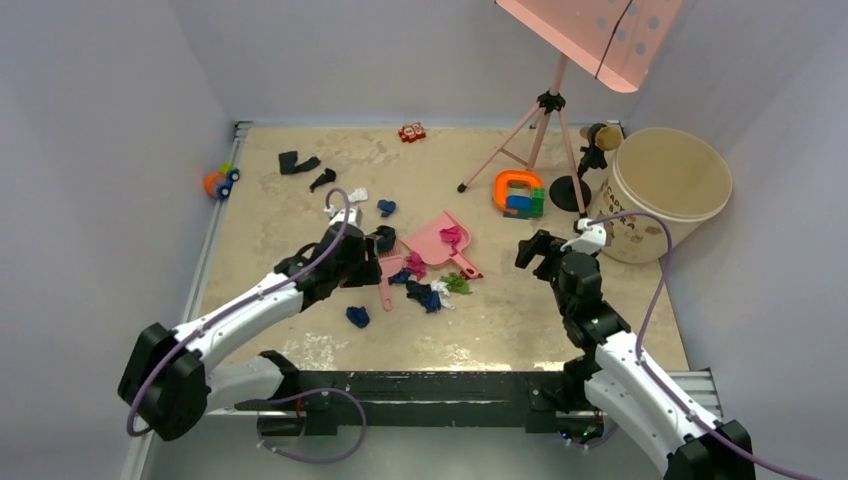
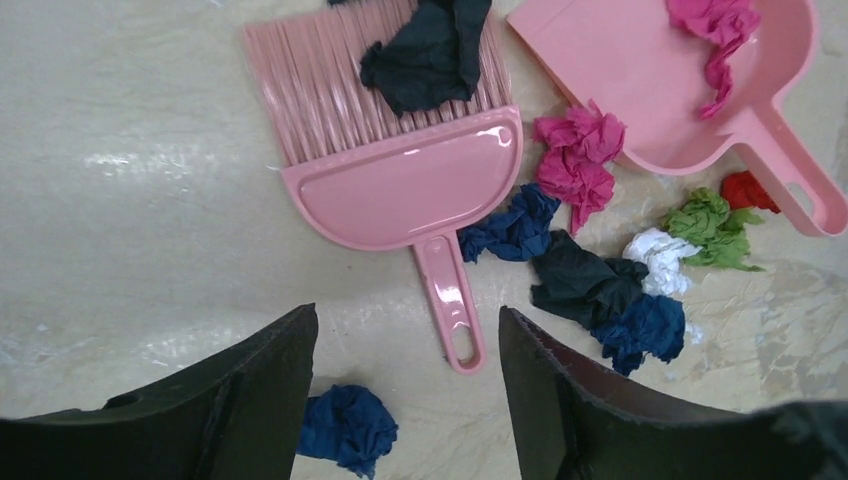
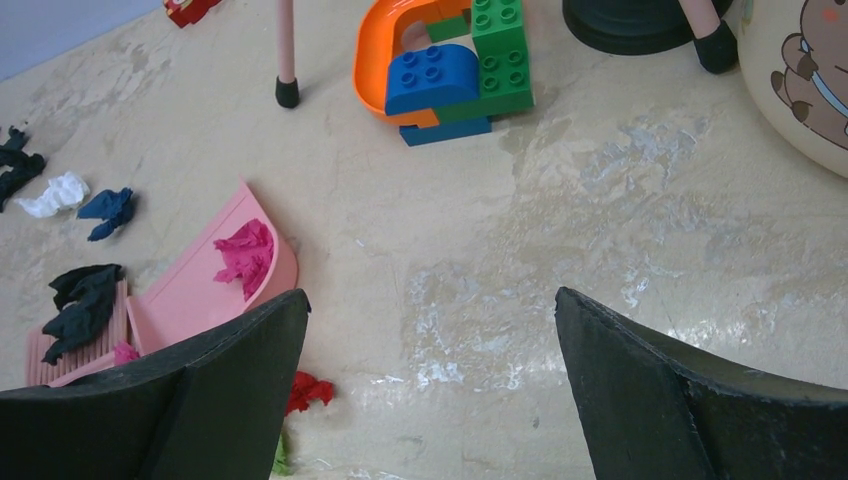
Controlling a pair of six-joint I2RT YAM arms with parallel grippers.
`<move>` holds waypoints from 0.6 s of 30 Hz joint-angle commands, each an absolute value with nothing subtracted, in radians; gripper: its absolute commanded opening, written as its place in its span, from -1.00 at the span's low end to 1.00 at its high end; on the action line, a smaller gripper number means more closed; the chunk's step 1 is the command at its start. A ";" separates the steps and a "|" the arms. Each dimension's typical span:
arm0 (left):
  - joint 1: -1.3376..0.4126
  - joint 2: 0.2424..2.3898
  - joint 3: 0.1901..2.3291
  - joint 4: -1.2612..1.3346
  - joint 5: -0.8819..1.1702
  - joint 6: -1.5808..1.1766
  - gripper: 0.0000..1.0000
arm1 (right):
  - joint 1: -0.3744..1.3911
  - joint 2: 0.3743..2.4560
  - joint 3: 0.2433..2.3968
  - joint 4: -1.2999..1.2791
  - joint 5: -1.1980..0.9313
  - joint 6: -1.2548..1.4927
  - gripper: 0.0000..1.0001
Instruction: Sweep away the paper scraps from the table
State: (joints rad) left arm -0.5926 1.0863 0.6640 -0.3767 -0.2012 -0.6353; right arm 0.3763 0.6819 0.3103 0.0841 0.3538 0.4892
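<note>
L jaws: part open, gripping nothing, low over the bench (image 1: 500, 335), nose toward 4. In the L wrist view the brush (image 2: 400, 170) handle end lies in the gap btwn the fingers (image 2: 250, 400) and touches neither. A lone blue scrap (image 2: 345, 425) sits just beside the L finger, at 7 of the handle end.

R jaws: wide, empty, over bare bench at 3 of the dustpan (image 1: 432, 243), well apart from it.

Brush lies flat, bristles toward 12, w/ a black wad (image 2: 430, 50) on the bristles. Dustpan is just at 2 of the brush, mouth facing it, handle toward 4. One pink scrap (image 1: 452, 237) lies inside the pan.

Main heap of scraps (image 1: 428, 288) is on the bench btwn brush handle & pan handle: pink, blue, black, white, green, one red. None of these is in the pan.

Farther, at 12 of the brush: a second blue bit (image 1: 386, 207) and a white bit (image 1: 355, 195). At 11, black strips (image 1: 300, 162).

Far side: toy blocks (image 1: 520, 193) at 2, tripod stand (image 1: 545, 110) behind them, tub (image 1: 665, 190) at 3 of the blocks, red-white block (image 1: 412, 132) near the far edge, wheeled toy (image 1: 220, 182) by the L rail at 10.
</note>
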 commanded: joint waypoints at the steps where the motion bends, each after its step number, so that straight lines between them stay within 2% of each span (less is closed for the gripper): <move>1: -0.638 1.209 0.745 -0.417 -0.229 -0.757 0.30 | 0.382 0.684 0.354 0.115 0.389 0.486 0.98; 3: -0.661 1.264 0.770 -0.422 -0.246 -0.806 0.22 | 0.382 0.680 0.352 0.114 0.391 0.487 0.98; 9: -0.767 1.409 0.870 -0.533 -0.411 -0.915 0.31 | 0.382 0.671 0.351 0.108 0.397 0.493 0.98; 18: -0.796 1.559 0.873 -0.492 -0.432 -0.974 0.18 | 0.381 0.663 0.349 0.102 0.403 0.500 0.98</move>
